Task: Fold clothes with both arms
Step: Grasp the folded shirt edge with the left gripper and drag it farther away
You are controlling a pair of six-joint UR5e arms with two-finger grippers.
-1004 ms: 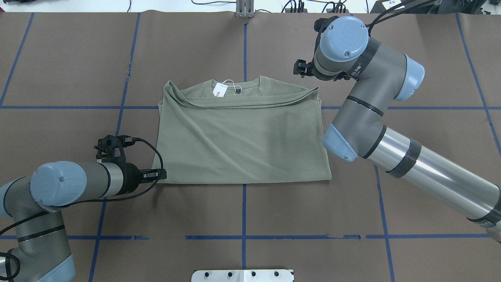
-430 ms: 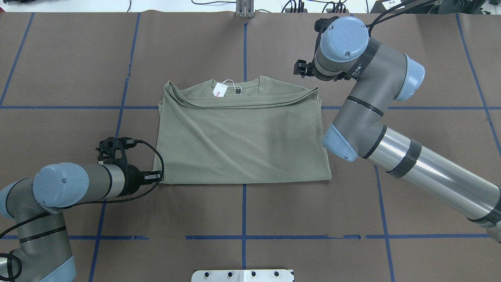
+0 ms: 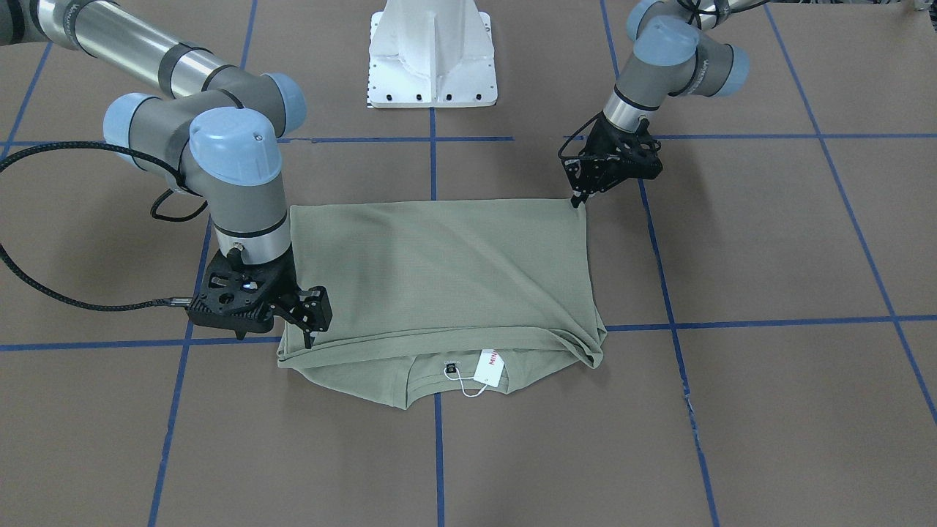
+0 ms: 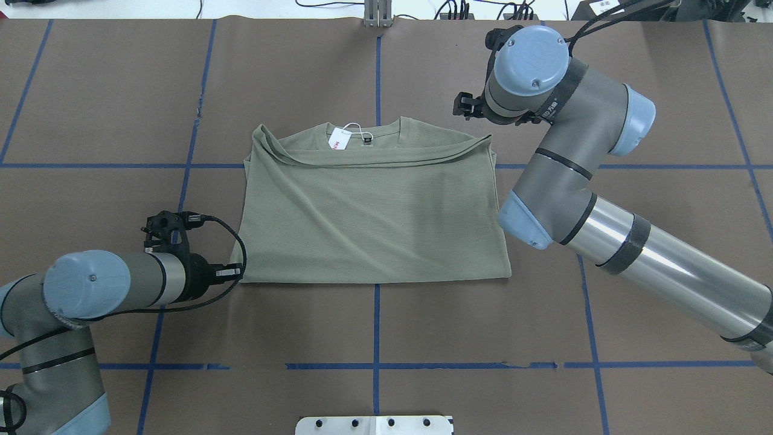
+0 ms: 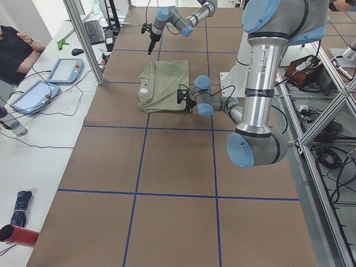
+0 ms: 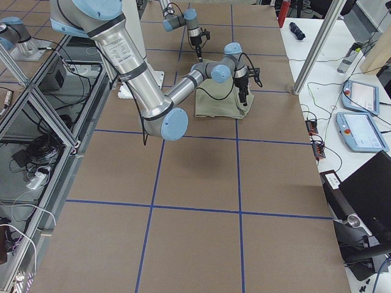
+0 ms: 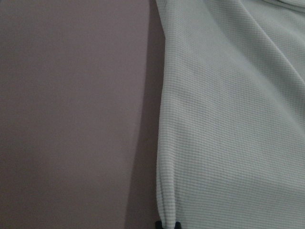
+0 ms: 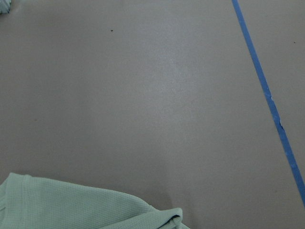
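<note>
The pale olive-green shirt (image 3: 439,278) (image 4: 374,217) lies folded to a rectangle mid-table, its collar and white hang tag (image 4: 339,139) on the far side. My left gripper (image 4: 240,273) (image 3: 578,199) lies low at the shirt's near-left corner. Its fingertips (image 7: 160,223) stand close together on the hem, so it is shut on the shirt. My right gripper (image 3: 311,329) points down at the far-right corner by the collar, and its fingers look spread. The right wrist (image 4: 531,60) partly hides it in the overhead view. The right wrist view shows only the shirt corner (image 8: 71,205) and bare table.
Brown paper with blue tape lines (image 4: 376,362) covers the table. The white pedestal base (image 3: 432,58) stands at the robot's edge. An operators' bench with tablets (image 5: 61,69) runs along the far side. The right arm's elbow (image 4: 525,223) hangs just beyond the shirt's right edge.
My left gripper has closed on the shirt's near-left corner. The right arm has not moved.
</note>
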